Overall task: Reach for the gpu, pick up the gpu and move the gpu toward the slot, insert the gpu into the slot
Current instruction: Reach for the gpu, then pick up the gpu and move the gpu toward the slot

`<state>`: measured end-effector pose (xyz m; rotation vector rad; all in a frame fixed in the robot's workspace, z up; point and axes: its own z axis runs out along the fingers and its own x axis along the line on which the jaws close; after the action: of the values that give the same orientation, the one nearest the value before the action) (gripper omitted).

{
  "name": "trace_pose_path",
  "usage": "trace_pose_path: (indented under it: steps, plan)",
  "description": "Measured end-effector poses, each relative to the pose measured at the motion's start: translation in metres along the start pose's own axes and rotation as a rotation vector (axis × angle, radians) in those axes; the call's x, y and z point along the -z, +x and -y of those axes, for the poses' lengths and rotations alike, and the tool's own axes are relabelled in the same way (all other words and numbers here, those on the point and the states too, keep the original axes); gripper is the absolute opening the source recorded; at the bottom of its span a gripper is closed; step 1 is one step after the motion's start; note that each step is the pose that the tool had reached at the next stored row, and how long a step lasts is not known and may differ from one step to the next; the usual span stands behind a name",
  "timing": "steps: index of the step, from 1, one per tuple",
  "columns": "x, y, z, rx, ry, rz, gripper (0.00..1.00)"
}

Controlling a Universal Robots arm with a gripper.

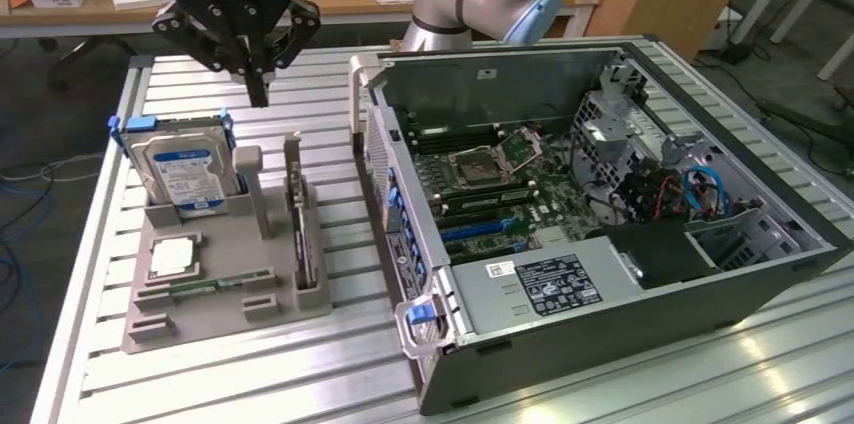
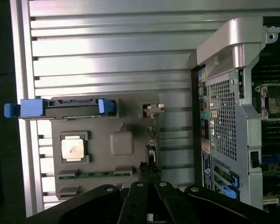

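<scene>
In the grey holder (image 1: 247, 249) on the slatted table (image 1: 200, 384), the gpu (image 1: 304, 234) stands on its long edge, untouched, beside the holder's upright posts. We judge the reach to be the step in hand: the gripper (image 1: 258, 92) hangs well above the table, apart from the card, its fingers drawn together on nothing. Grasping calls for parted fingers lined across the card's thin top edge. Above the card we see open room; the hard drive (image 1: 180, 169) stands near on one side, the open computer case (image 1: 601, 334) on the other.
</scene>
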<state>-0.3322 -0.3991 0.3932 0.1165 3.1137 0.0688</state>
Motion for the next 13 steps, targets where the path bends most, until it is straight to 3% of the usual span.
trace_pose_path:
  steps: [8, 10, 12, 13]
  plan:
    - [0.0000, 0.0002, 0.0000, 0.000, 0.0000, 0.0001, 0.11]
    - [0.0000, 0.0003, 0.0000, 0.000, 0.0000, 0.0000, 0.23]
    - [0.0000, 0.0003, 0.0000, 0.000, 0.0000, 0.0000, 0.23]
    - [0.0000, 0.0004, 0.0000, 0.000, 0.0000, 0.0000, 0.29]
